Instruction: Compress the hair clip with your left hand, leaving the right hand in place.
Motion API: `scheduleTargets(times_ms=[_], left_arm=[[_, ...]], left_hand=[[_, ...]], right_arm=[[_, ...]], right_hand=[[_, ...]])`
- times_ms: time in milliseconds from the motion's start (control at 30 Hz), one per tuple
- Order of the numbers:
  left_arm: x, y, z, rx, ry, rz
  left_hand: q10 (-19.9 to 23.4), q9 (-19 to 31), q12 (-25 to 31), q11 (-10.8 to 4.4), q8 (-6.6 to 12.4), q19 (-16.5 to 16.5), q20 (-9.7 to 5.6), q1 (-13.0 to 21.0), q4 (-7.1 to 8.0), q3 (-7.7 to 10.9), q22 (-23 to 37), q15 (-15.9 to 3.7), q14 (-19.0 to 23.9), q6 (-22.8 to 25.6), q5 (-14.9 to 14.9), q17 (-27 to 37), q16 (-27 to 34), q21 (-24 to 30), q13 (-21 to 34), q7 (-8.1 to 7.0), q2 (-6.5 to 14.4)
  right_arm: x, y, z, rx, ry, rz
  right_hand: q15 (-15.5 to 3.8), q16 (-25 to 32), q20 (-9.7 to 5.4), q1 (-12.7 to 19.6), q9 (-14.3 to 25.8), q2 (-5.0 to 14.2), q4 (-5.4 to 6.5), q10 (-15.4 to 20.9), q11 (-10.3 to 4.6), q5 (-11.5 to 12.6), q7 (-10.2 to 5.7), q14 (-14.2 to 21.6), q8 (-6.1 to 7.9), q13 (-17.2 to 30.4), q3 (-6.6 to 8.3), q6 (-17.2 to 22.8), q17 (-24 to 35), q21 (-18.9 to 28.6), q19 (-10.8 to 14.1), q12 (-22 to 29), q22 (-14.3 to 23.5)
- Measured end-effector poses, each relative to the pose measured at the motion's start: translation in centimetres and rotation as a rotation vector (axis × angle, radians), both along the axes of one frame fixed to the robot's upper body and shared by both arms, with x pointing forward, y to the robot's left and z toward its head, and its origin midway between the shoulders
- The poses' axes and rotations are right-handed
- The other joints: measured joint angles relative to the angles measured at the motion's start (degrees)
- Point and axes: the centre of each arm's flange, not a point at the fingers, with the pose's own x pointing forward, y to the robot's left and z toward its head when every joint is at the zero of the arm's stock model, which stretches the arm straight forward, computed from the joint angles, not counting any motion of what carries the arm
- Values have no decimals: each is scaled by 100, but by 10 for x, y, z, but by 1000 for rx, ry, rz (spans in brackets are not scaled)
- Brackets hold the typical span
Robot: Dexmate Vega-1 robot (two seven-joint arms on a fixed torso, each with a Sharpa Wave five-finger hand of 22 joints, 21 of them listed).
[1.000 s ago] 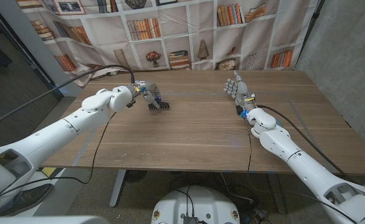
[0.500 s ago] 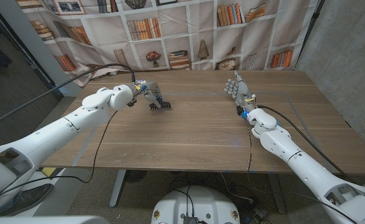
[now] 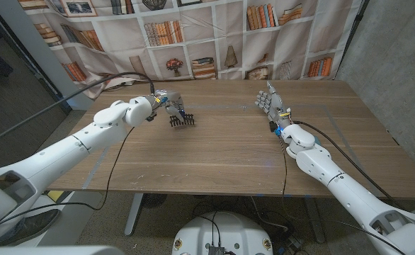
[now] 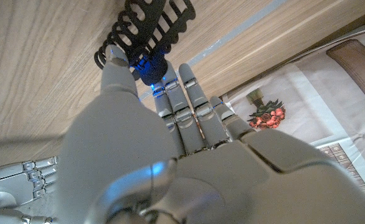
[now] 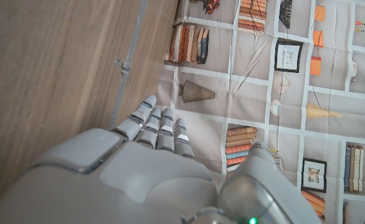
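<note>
Clip (image 3: 182,120), black and toothed, is just above the wooden table (image 3: 214,152) toward its far left part, pinched at its handle end by the left hand (image 3: 166,106). In the left wrist view the fingertips (image 4: 116,55) press on the clip (image 4: 148,31), whose teeth point away from the hand (image 4: 170,143); whether those teeth are apart or together is hard to judge there. Well apart from the clip, across bare wood, the right hand (image 3: 270,101) stands near the table's far edge, fingers straight and loose, grasping nothing; they (image 5: 161,127) reach toward the bookshelf-print backdrop (image 3: 214,35) hanging behind the table. A black cable (image 3: 115,152) trails over the near edge, on the clip's side.
</note>
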Motion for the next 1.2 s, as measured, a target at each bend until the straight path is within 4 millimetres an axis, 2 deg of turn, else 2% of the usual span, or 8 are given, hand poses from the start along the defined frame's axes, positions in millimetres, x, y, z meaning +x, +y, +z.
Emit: scheduleTargets(times_ms=[467, 1200], left_arm=[[-5, 2, 2, -18, -48, -3], [-25, 10, 10, -71, -94, -15]], left_hand=[[7, 32, 127, -6, 49, 1, 0, 25, -47, 47, 0, -4, 46, 72, -4, 26, 0, 0, 209, 10, -25], [8, -14, 292, -7, 92, 1, 1, 114, -111, 111, 1, -31, 93, 154, -68, 25, 0, 0, 536, -10, -114]], right_arm=[[0, -1, 0, 1, 0, -1], [-11, 3, 4, -12, -19, -5]], right_hand=[[1, 0, 0, 0, 0, 0, 0, -1, 1, 0, 0, 1, 0, 0, 0, 0, 0, 0, 0, 0, 0], [0, 0, 1, 0, 0, 0, 0, -1, 1, 0, 0, 0, 0, 0, 0, 0, 0, -21, 0, 0, 0]])
